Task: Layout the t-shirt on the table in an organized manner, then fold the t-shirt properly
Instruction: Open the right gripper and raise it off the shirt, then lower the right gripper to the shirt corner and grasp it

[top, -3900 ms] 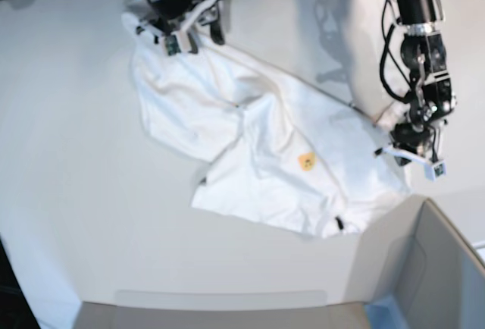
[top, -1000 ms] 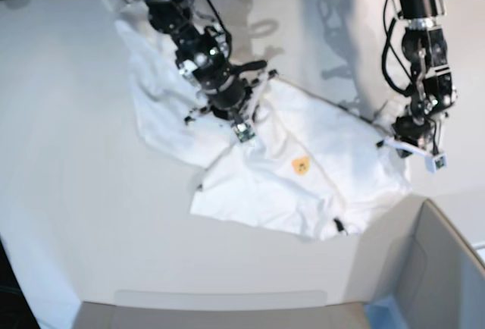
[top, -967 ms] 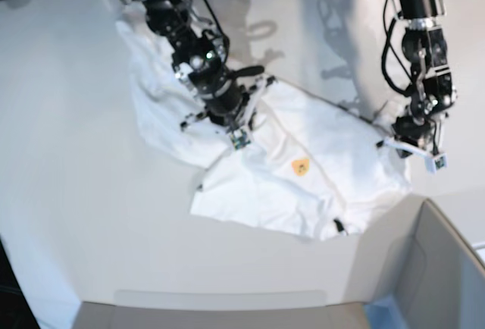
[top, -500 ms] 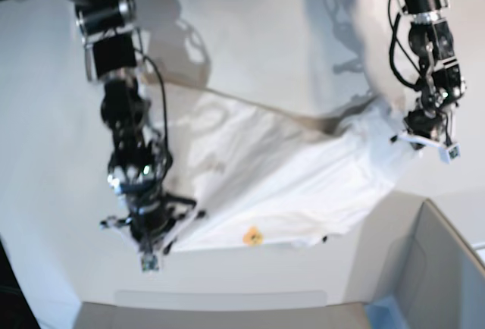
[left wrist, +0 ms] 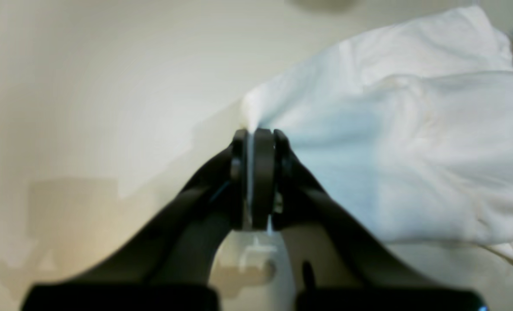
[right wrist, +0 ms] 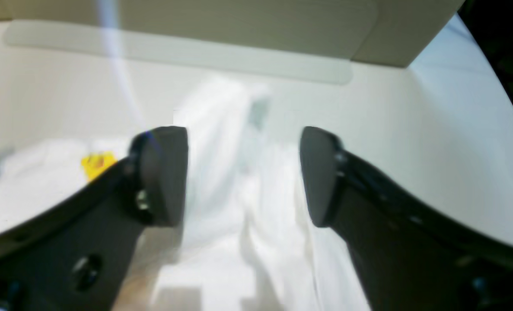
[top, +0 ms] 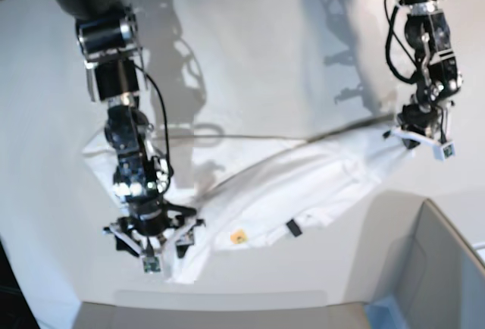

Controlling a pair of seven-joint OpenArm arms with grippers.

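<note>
The white t-shirt [top: 303, 185] lies stretched in a slanted band across the table [top: 265, 56], from the near left up to the right. Its yellow label [top: 239, 235] and black tag [top: 292, 227] face up near the front hem. My left gripper [top: 424, 136] is shut on the shirt's right end; in the left wrist view the left gripper [left wrist: 254, 134] pinches a cloth edge of the t-shirt [left wrist: 390, 151]. My right gripper [top: 151, 249] hovers open over the shirt's near-left corner. In the right wrist view the right gripper [right wrist: 239, 172] has its jaws wide apart above the t-shirt [right wrist: 221, 207], holding nothing.
A grey box-like corner piece [top: 432, 268] rises at the near right, close to the shirt's hem, and a pale strip [top: 220, 299] runs along the near edge. The beige wall at the near edge fills the top of the right wrist view.
My right gripper has opened and let go of the shirt's near-left corner, which has dropped onto the table. The shirt lies flatter and lower. The left gripper keeps its hold.
</note>
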